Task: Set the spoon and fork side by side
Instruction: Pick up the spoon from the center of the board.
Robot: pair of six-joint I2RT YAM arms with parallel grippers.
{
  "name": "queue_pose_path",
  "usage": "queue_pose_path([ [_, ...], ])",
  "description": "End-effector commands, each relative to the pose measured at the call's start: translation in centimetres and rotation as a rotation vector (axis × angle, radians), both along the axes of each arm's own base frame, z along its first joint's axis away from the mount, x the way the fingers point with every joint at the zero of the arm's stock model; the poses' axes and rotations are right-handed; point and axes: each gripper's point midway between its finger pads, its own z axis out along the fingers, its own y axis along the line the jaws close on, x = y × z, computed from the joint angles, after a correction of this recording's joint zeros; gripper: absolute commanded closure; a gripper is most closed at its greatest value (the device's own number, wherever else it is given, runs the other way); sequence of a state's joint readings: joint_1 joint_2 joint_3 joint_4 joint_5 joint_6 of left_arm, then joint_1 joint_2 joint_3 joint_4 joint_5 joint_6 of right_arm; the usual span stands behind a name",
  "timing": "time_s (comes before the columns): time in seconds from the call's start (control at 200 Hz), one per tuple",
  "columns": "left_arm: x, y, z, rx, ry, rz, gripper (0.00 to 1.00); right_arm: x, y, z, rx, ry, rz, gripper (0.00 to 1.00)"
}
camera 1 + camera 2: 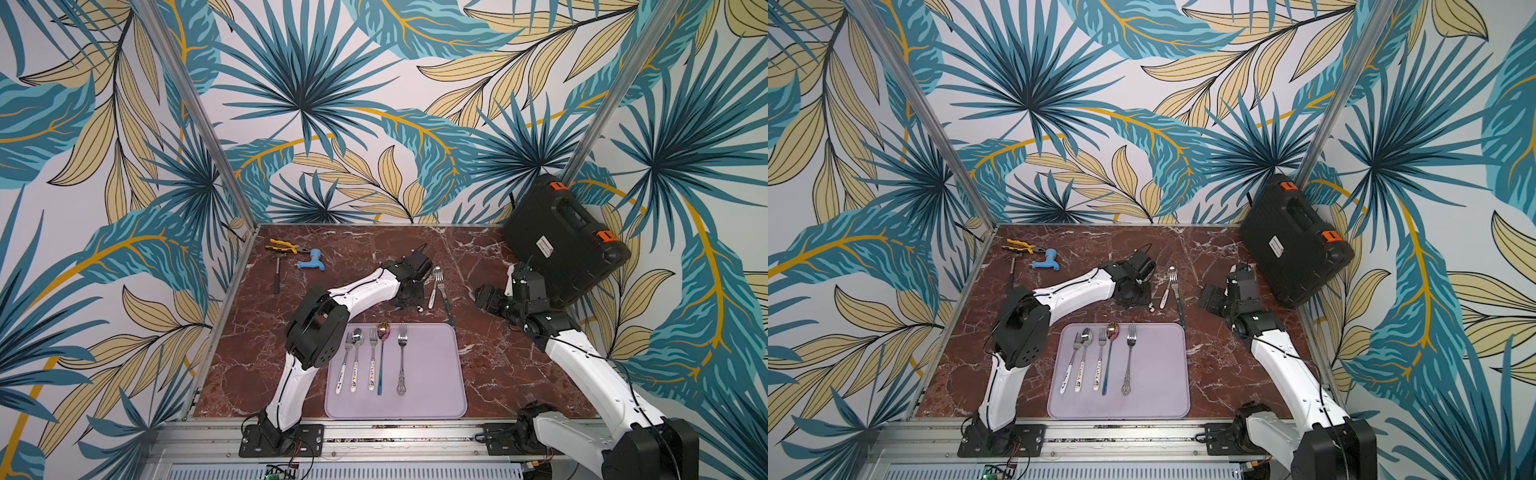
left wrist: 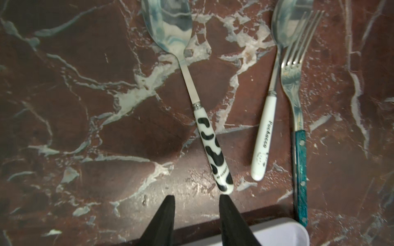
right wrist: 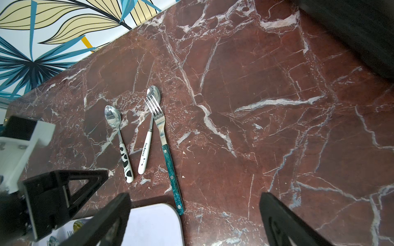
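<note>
- In both top views, my left pincer [image 1: 405, 301] hangs low at twelve o'clock from the lilac tray [image 1: 432, 374]. The tray's row of cutlery ends at three o'clock with an ornate fork [image 1: 402, 361] that has no partner.
- Left wrist view: my fingers [image 2: 166, 213] are spread and empty. The cow-patterned spoon [image 2: 210, 138] lies flat, its handle end just off one fingertip.
- Right wrist view: my right pincer [image 3: 195, 196] gapes wide, holding nothing.
- I judge the step in hand is fetching this spoon. Next I centre over its handle, lower, and pinch.

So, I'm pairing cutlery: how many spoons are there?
4. On the tray: a white-handled spoon and an iridescent spoon. On the marble: a cow-patterned spoon and a Pochacco spoon. The left arm may hide more.
</note>
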State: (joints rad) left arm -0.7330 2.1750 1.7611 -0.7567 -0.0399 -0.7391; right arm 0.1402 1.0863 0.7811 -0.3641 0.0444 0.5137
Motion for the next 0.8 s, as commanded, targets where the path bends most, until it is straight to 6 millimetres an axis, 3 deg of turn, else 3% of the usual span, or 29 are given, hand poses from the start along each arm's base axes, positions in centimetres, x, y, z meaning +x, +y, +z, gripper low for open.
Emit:
queue_pose_path([
  [0.0,1.3,-0.8,1.4,-0.008,-0.018,-0.017,0.61,-0.5,-0.1,-0.5,0.009,0.006,-0.008,0.00],
  [0.22,3.2,-1.1,-0.3,0.010,0.002,-0.014,0.61,-0.5,-0.1,-0.5,0.009,0.006,-0.012,0.00],
  [0.335,4.0,-1.5,-0.2,0.029,0.002,-0.028,0.61,-0.5,-0.2,-0.5,0.007,0.004,-0.014,0.00],
  [0.365,4.1,-1.4,-1.8,0.051,0.026,-0.029,0.61,-0.5,-0.2,-0.5,0.006,0.005,-0.013,0.01],
  [0.571,4.8,-1.2,-3.1,0.076,0.045,-0.020,0.62,-0.5,-0.2,-0.4,0.006,0.000,-0.015,0.01],
  [0.796,5.2,0.2,-3.7,0.116,0.053,-0.010,0.74,-0.5,-0.1,-0.4,0.011,0.001,-0.012,0.00],
])
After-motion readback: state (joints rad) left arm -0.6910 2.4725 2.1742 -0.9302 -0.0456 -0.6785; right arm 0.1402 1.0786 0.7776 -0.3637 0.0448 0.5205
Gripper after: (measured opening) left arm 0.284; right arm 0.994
